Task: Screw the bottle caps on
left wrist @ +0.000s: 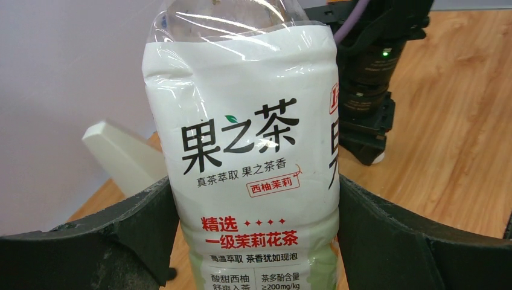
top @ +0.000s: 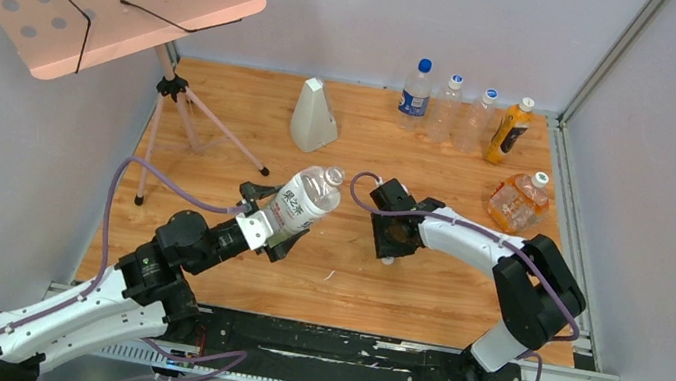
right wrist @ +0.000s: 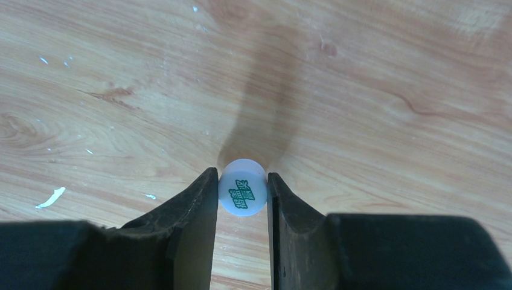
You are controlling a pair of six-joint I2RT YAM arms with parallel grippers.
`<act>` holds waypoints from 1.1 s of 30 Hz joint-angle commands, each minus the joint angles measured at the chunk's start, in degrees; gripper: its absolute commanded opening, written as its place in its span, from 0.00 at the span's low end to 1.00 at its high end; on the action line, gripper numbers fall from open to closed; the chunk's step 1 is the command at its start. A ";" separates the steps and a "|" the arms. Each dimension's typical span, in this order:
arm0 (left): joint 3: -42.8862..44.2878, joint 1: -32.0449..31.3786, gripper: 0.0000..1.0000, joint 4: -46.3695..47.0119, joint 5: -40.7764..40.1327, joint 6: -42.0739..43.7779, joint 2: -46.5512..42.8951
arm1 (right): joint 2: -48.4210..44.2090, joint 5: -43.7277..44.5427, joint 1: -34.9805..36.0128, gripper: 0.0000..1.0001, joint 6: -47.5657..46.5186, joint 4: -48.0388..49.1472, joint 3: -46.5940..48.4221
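**Gripping cap and bottle at mid-table**

Pinching a white bottle cap [right wrist: 243, 192] between the narrow jaws of the right gripper [top: 388, 255], low over the wooden table [top: 350, 288], green-printed top facing the wrist camera. Unclear whether resting on the wood.

Clamping the larger bottle [top: 304, 201] around its labelled body with the left gripper [top: 274, 228], jaws spread wide on both sides. Bottle tilted, neck pointing up-right toward the right gripper. Neck and pinched cap near, not touching.

Standing well apart by the table's right edge: smaller orange-labelled bottle [top: 517, 201], white cap [top: 540, 179] on its neck.
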 commanded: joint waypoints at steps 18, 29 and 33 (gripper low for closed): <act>4.34 0.25 0.24 -9.55 11.62 10.47 -0.78 | -7.79 -4.01 -1.16 0.62 6.63 -3.04 0.62; 2.86 0.27 0.24 -10.04 9.42 11.33 0.97 | -0.66 -1.28 -1.15 0.56 7.63 -1.54 1.61; 2.93 0.25 0.26 -10.50 9.14 11.78 1.86 | 0.97 -1.64 -1.15 0.54 8.07 -0.36 1.51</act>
